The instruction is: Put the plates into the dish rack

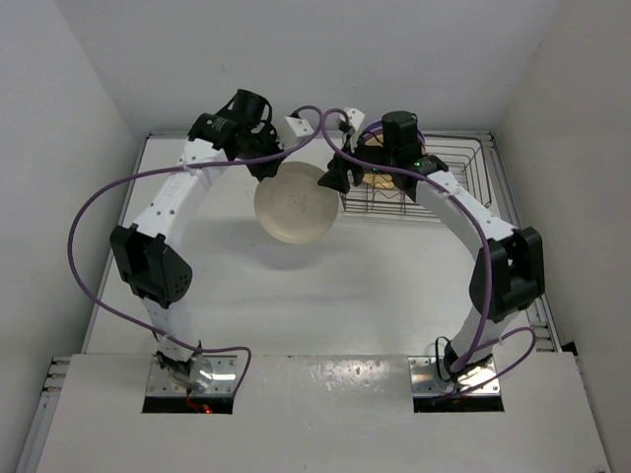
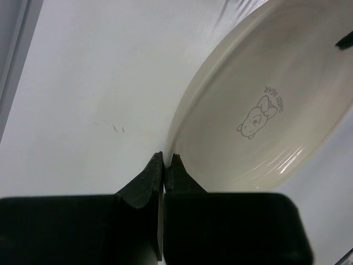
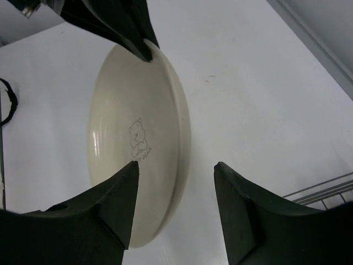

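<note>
A cream-white plate (image 1: 296, 202) with a small bear print hangs tilted above the table. My left gripper (image 1: 264, 168) is shut on its rim; in the left wrist view the fingertips (image 2: 165, 158) pinch the edge of the plate (image 2: 259, 110). My right gripper (image 1: 335, 177) is at the opposite edge. In the right wrist view the right gripper (image 3: 176, 165) is open and straddles the rim of the plate (image 3: 138, 138) with a gap on both sides. The dish rack (image 1: 444, 182) stands at the back right, with an orange-yellow plate (image 1: 379, 180) partly hidden behind the right wrist.
The white table (image 1: 296, 305) is bounded by walls on three sides. A corner of the rack's wire (image 3: 325, 190) shows at the lower right of the right wrist view. Purple cables (image 1: 99, 227) loop off both arms.
</note>
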Tool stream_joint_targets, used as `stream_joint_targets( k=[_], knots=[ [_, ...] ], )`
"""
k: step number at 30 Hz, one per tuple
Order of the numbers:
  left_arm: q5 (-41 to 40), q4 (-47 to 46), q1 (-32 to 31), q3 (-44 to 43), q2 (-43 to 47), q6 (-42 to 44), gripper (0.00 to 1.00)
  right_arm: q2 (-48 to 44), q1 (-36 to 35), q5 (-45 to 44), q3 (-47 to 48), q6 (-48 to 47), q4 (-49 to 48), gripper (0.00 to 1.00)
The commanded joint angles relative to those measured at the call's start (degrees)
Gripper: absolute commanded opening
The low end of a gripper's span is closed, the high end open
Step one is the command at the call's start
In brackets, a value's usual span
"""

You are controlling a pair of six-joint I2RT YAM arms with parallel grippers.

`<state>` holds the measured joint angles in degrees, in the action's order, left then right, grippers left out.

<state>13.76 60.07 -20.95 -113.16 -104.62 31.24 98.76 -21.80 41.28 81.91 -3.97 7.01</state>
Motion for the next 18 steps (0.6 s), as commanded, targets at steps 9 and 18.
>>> stream_joint_targets(
  k=[9,18],
  knots=[
    [5.66,-0.57,-1.20,-3.20,3.19,-1.71,0.00,2.58,-2.01,-1.73,3.52,-5.96,2.49,0.00],
    [6.80,-2.41,4.49,-2.68,2.67,-5.57,1.00,-8.22,0.26,-14.21,-2.20,-24.54,-11.49,0.00]
  ],
)
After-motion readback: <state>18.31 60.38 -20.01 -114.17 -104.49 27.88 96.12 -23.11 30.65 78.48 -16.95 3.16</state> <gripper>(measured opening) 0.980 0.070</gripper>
